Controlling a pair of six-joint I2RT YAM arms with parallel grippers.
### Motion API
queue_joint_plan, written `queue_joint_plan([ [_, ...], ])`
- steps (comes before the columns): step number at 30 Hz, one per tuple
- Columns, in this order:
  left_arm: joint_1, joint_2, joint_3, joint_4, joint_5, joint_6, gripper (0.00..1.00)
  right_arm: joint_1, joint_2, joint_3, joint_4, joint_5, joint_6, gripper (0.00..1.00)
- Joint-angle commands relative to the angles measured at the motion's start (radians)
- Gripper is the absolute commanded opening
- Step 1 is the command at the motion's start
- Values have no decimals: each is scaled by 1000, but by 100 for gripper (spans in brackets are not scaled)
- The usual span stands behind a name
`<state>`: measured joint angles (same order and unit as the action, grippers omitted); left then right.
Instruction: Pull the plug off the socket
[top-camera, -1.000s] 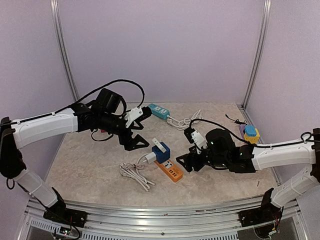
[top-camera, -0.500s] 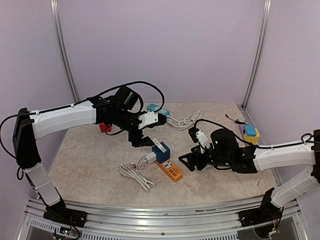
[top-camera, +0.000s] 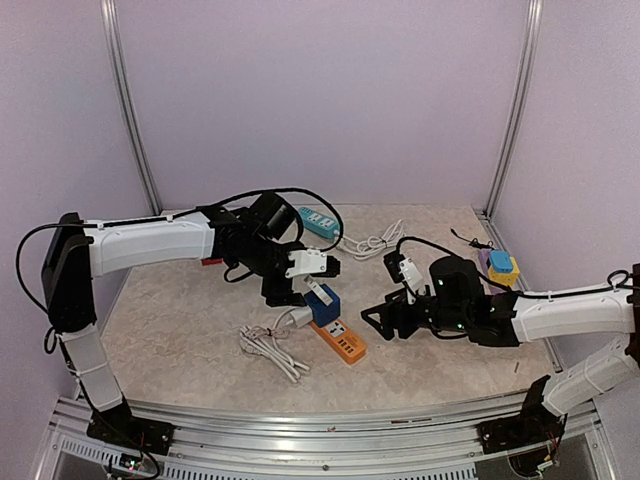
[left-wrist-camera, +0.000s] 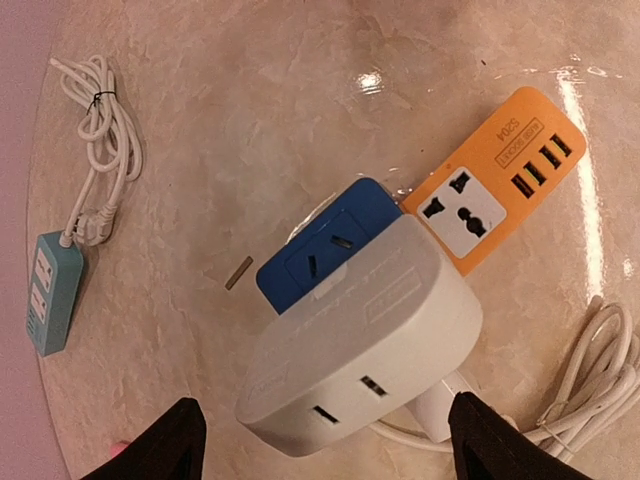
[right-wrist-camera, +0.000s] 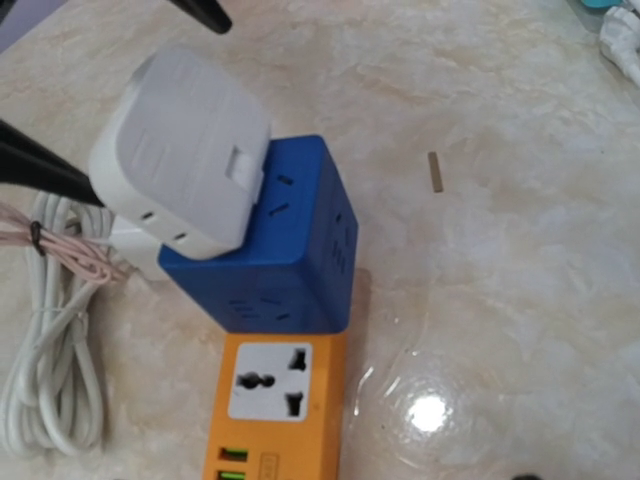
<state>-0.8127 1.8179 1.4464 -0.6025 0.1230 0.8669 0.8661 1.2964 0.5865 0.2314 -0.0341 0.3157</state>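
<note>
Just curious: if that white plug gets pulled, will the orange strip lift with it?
Probably yes: the orange strip looks slim and light, and nothing holds it down. The white plug seems rigid, smooth plastic, so maybe slippery.

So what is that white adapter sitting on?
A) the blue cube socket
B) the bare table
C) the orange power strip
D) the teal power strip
A: the white adapter sits on top of the blue cube socket, which stands at the end of the orange power strip.
</note>
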Motion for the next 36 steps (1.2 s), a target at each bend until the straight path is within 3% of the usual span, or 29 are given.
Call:
queue_joint_plan([
  [1, -13, 14, 30, 29, -27, 31, 82, -13, -13, -19, 16, -15, 8, 81],
  [16, -56, 2, 40, 26, 7, 34, 75, -27, -26, -29, 1, -13, 4, 81],
  [23, -60, 5, 43, 17, 19, 10, 55, -32, -39, -31, -8, -11, 0, 81],
  [36, -71, 32, 104, -2, -10, -54, 36, -35, -45, -43, -9, -14, -2, 81],
])
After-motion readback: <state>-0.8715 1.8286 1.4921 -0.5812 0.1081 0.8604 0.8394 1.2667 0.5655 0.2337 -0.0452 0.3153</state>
